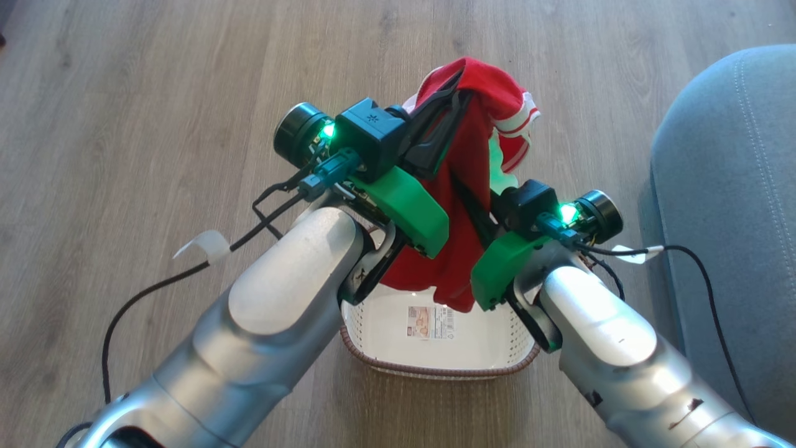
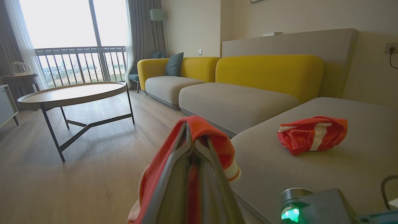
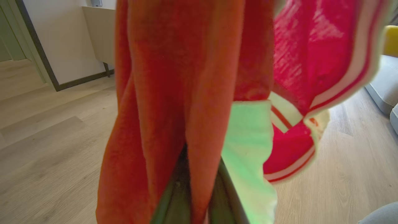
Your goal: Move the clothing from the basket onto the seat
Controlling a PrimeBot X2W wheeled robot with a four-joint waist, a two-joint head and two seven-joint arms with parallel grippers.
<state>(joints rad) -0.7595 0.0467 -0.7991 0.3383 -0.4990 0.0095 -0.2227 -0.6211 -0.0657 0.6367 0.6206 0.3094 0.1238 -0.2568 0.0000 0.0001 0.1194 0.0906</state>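
Observation:
A red garment with white trim (image 1: 472, 155) hangs between both grippers above the cream basket (image 1: 435, 367), whose bare white floor shows its label sticker (image 1: 429, 322). My left gripper (image 1: 449, 99) is shut on the garment's top, and the red cloth wraps its fingertips (image 2: 189, 130). Lower down, my right gripper (image 1: 467, 198) is shut on the same garment, which drapes over its fingers (image 3: 222, 196). The grey-blue seat (image 1: 727, 218) lies to the right of the basket. A second red garment (image 2: 312, 133) lies crumpled on the seat cushion (image 2: 311, 177).
Wood floor (image 1: 155, 93) surrounds the basket. Black cables (image 1: 143, 292) trail from both wrists. The left wrist view also shows a round coffee table (image 2: 74, 93) on the left and a yellow-backed sofa (image 2: 267, 74) behind the seat.

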